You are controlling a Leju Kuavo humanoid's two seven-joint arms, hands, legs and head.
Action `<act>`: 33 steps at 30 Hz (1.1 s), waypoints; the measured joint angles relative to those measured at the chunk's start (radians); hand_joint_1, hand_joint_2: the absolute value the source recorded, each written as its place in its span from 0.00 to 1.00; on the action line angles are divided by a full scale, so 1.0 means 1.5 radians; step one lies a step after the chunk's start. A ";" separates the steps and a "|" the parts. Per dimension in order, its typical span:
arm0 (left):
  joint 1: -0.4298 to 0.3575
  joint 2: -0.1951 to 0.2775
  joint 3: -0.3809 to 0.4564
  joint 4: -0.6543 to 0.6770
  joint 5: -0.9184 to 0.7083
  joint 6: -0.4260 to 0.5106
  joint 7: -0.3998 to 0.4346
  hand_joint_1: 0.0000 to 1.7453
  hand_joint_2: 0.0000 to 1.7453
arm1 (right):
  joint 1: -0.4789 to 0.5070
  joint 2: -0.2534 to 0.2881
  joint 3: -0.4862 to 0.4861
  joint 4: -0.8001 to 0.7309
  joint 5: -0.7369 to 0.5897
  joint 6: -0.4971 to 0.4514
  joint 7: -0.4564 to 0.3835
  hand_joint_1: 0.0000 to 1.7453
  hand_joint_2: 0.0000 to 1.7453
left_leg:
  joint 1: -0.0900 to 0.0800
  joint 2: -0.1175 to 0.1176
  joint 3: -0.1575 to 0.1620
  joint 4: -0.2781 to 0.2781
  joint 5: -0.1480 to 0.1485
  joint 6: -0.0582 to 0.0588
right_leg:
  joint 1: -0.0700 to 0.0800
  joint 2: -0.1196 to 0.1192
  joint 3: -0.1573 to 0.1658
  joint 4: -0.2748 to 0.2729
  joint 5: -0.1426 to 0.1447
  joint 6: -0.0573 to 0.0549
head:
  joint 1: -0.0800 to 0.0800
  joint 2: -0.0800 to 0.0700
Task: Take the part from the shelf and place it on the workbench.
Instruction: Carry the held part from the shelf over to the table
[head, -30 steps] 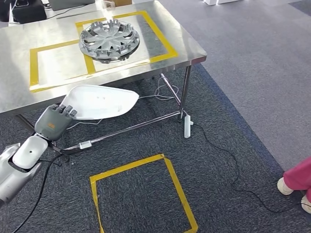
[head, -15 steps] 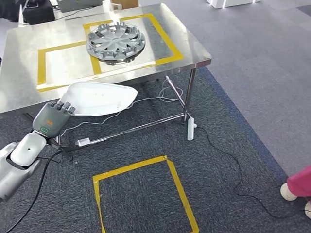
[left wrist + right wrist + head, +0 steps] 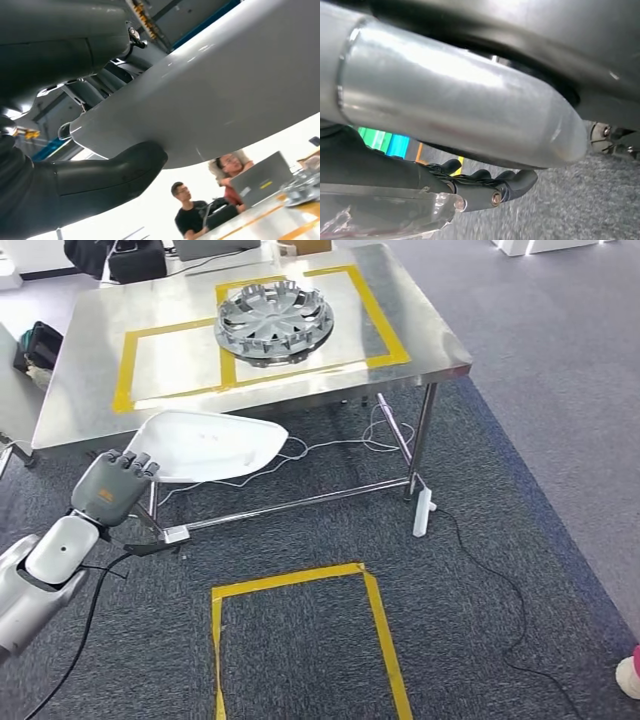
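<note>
Left hand (image 3: 113, 487) clamped on the near end of the white part (image 3: 207, 445), fingers over the top edge, thumb (image 3: 113, 170) pressed under it in the left wrist view. Part held about level, just in front of the front edge of the workbench (image 3: 90, 360), not resting on it, with the dark carpet (image 3: 468, 500) below. On the workbench, yellow tape rectangles (image 3: 124, 380) and a silver wheel cover (image 3: 274, 320) lying inside the right one, well apart from the part. On the carpet, a yellow tape square (image 3: 373, 605), a white power strip (image 3: 421, 512) beside the table leg with a black cable (image 3: 490, 580) running from it. At the right edge, a shoe (image 3: 628, 676) of a person. Right hand (image 3: 486, 187) seen from behind in the right wrist view, fingers stretched out close side by side; probably holding nothing, but palm side hidden, so cannot tell for sure.
</note>
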 joint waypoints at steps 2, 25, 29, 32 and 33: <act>0.002 -0.001 -0.001 0.000 0.000 0.000 0.000 1.00 1.00 | 0.002 0.000 0.000 0.000 -0.001 0.001 0.000 0.00 0.00 | -0.002 0.006 -0.036 0.070 -0.021 0.004 | 0.004 -0.018 0.001 0.000 -0.002 -0.003 | 0.000 0.000; -0.006 -0.004 -0.002 0.000 0.001 -0.002 -0.025 1.00 1.00 | -0.001 0.000 0.000 0.000 -0.020 0.017 -0.005 0.00 0.00 | -0.022 -0.007 0.053 -0.098 0.045 0.043 | 0.014 0.011 -0.012 -0.006 0.010 0.013 | 0.009 0.000; -0.008 0.002 -0.003 -0.001 0.001 -0.001 -0.024 1.00 1.00 | -0.003 0.001 0.000 0.000 -0.020 0.017 -0.005 0.00 0.00 | -0.025 -0.006 0.059 -0.115 0.041 0.050 | 0.011 0.014 -0.008 -0.018 0.008 0.018 | 0.008 0.000; -0.010 0.011 -0.001 -0.003 0.001 0.003 -0.021 1.00 1.00 | -0.005 0.003 0.000 -0.002 -0.019 0.015 0.005 0.00 0.00 | -0.021 -0.005 0.106 -0.173 0.048 0.058 | 0.012 0.012 -0.005 -0.013 0.005 0.023 | 0.009 0.000; -0.011 0.013 -0.001 -0.004 0.001 0.005 -0.020 1.00 1.00 | -0.005 0.003 0.000 -0.002 -0.018 0.015 0.009 0.00 0.00 | -0.018 -0.005 0.120 -0.185 0.051 0.058 | 0.012 0.011 -0.020 0.016 -0.003 0.024 | 0.011 0.000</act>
